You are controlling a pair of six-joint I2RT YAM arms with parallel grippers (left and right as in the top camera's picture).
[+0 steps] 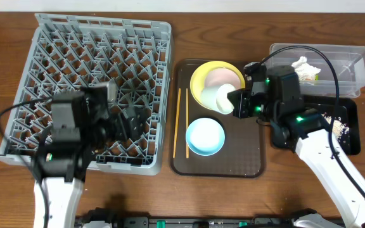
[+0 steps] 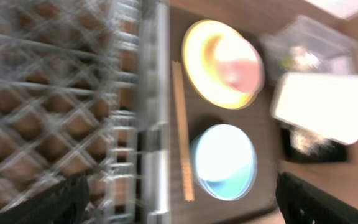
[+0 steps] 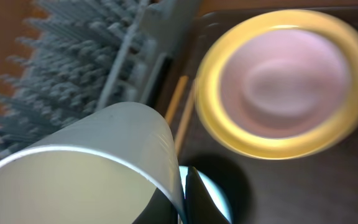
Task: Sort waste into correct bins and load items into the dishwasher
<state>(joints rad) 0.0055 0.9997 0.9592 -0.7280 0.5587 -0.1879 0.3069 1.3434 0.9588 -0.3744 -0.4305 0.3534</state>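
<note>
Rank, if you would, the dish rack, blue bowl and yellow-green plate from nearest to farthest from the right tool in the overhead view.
1. Yellow-green plate, just beside the right tool.
2. Blue bowl, nearer the robot's side.
3. Dish rack, far across on the left.

The right hand (image 1: 233,102) holds the cup (image 1: 222,98) above the plate (image 1: 199,76), which carries a bowl (image 1: 224,77); chopsticks (image 1: 182,123) and the rack (image 1: 75,57) lie to its left, tub (image 1: 355,62) and shallow tray (image 1: 351,121) to its right.

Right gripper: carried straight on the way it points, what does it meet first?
The right gripper, small white cup first, likely meets the near wall of the grey dish rack, after passing over the chopsticks; height is unclear.
</note>
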